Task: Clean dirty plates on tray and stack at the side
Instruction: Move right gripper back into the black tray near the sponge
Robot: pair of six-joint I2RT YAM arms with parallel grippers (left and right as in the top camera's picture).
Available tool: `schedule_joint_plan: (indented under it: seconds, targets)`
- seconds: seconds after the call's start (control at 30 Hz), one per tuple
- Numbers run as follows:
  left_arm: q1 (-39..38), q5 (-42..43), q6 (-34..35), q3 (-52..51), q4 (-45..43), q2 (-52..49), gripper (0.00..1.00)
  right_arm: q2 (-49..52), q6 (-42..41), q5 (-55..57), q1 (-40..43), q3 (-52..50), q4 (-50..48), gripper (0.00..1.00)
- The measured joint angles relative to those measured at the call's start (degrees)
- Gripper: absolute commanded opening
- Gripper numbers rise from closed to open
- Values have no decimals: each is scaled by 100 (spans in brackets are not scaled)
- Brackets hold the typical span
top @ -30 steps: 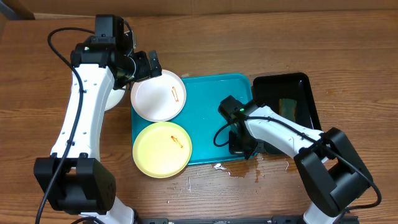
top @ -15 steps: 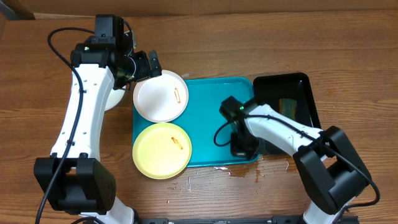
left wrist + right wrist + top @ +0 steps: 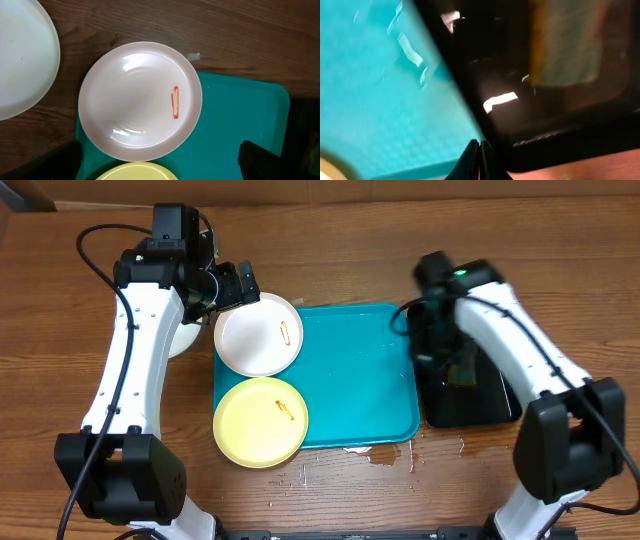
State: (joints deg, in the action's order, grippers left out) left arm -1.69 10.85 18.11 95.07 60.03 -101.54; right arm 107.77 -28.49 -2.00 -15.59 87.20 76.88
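Observation:
The turquoise tray (image 3: pixel 360 380) lies mid-table. A white plate (image 3: pixel 255 340) with an orange smear rests on its back left corner; it also shows in the left wrist view (image 3: pixel 135 95). A pale yellow plate (image 3: pixel 255 425) with an orange smear overhangs the tray's front left corner. A second white plate (image 3: pixel 185 338) lies on the table to the left, partly under the left arm. My left gripper (image 3: pixel 235 285) is open and empty just behind the smeared white plate. My right gripper (image 3: pixel 477 150) is shut and empty, over the border between the tray and a black tray (image 3: pixel 470 395).
The narrow black tray sits right of the turquoise tray and holds a sponge-like pad (image 3: pixel 462 358). Wet spots (image 3: pixel 385 455) lie on the wood in front of the tray. In the left wrist view the tray (image 3: pixel 240 120) fills the right side.
My right arm has swung from the turquoise tray's front right corner to the back, over the black tray. The turquoise tray shifted slightly right. The left arm has not moved.

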Motion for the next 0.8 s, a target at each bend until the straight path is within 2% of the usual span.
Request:
schedule_joint_plan:
  seconds: [0.23,0.47,0.8]
  targets:
    - [0,0,0,0,0,0,100,0,2,-151,693,-656,-356,4]
    - [0,0,0,0,-2,0,100,0,2,-400,503,-1493,-562,4]
    - [0,0,0,0,-2,0,100,0,2,-527,229,-1707,-411,4]
